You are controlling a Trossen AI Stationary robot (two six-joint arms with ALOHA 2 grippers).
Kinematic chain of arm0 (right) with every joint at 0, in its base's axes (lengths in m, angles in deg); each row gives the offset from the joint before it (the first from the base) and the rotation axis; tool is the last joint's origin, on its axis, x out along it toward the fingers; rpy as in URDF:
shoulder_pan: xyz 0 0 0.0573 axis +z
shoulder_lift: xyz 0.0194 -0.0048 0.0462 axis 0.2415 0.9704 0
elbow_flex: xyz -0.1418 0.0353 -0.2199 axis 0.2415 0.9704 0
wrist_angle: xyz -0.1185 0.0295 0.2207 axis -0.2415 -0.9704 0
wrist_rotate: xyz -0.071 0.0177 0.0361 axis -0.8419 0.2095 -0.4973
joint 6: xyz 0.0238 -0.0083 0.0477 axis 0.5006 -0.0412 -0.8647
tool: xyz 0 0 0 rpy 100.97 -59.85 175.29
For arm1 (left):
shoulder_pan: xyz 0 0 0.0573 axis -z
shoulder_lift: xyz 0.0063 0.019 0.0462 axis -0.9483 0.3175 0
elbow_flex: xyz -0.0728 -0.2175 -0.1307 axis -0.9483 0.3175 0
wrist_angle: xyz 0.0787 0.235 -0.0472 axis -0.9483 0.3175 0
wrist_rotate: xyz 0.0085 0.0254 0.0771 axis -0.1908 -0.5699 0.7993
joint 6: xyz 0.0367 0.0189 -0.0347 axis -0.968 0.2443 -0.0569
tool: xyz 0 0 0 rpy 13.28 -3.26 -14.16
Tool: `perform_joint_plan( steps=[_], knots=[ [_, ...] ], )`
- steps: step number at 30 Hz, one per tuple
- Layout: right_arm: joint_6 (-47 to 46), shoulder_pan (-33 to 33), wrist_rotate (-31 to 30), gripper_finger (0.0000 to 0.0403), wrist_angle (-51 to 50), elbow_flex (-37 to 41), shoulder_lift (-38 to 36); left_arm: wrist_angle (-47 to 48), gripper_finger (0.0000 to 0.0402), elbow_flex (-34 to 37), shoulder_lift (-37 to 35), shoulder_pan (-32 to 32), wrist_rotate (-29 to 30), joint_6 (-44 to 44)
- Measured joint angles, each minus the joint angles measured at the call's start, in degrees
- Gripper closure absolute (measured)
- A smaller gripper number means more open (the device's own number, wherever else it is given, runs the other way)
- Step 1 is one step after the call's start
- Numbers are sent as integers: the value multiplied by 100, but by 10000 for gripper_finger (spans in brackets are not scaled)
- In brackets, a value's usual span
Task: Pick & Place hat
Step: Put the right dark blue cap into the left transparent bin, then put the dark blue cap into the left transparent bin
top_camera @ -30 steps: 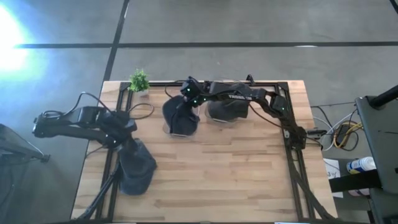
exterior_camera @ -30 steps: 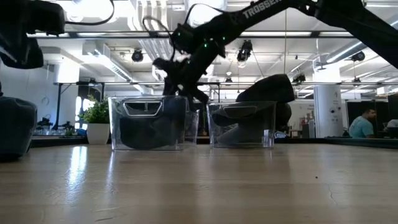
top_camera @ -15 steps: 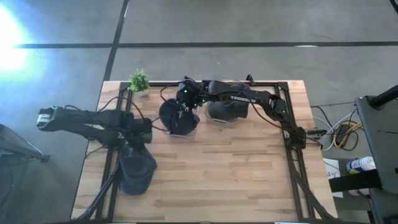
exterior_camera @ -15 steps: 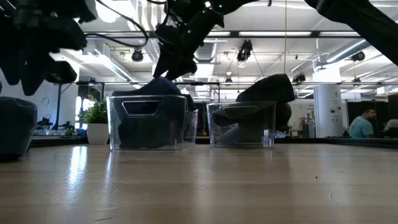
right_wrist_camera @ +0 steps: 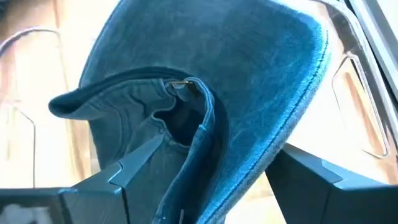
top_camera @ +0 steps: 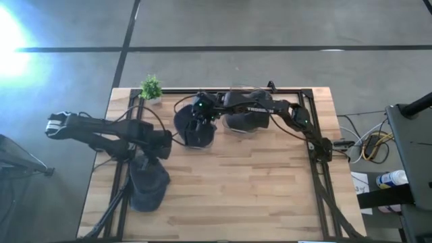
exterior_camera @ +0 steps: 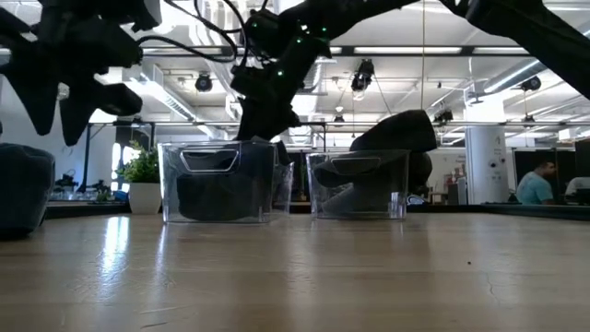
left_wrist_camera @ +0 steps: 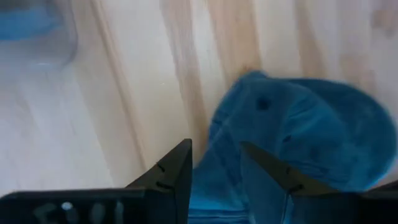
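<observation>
A dark blue hat (top_camera: 192, 128) (right_wrist_camera: 205, 56) lies in the left clear bin (top_camera: 210, 140) (exterior_camera: 218, 166) near the table's far edge. My right gripper (top_camera: 198, 113) (right_wrist_camera: 217, 146) (exterior_camera: 260, 115) stands over that bin, open, with a finger on either side of the hat's folded rear. A second dark hat (top_camera: 150, 183) (left_wrist_camera: 298, 137) (exterior_camera: 18, 194) rests on the table near the left edge. My left gripper (top_camera: 164, 143) (left_wrist_camera: 214, 149) is open and hovers above that hat's far rim, touching nothing. My right gripper comes from above, slanting from the table's right, with its fingers (right_wrist_camera: 134, 165) astride the hat's rear fold (right_wrist_camera: 202, 134) by the strap buckle. I cannot tell whether the fingers touch the cloth. The hat sits down in the bin.
A second clear bin (top_camera: 237, 129) (exterior_camera: 359, 184) to the right holds another dark hat (exterior_camera: 396, 129). A small potted plant (top_camera: 151, 88) (exterior_camera: 143, 171) stands at the far left corner. Black frame rails (top_camera: 317, 162) run along the table's sides. A person (exterior_camera: 535, 184) sits far off in the room.
My left arm has reached toward the table's right and a little nearer, bringing its gripper over the hat on the table. My right gripper has risen slightly over the left bin. That hat rose above the bin's rim half a second ago and now sits lower inside.
</observation>
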Motion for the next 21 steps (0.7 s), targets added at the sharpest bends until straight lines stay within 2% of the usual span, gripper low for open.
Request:
perform_joint_plan(
  steps=[11,17,21],
  knots=[
    [370,87,55,101,-254,73,-148,248,252,15,778,57,-17,-497],
    [514,111,96,94,-227,63,-442,546,248,-152,881,57,-863,-504],
    [567,100,78,89,-252,43,-527,605,248,-289,913,61,-1121,-503]
  ],
)
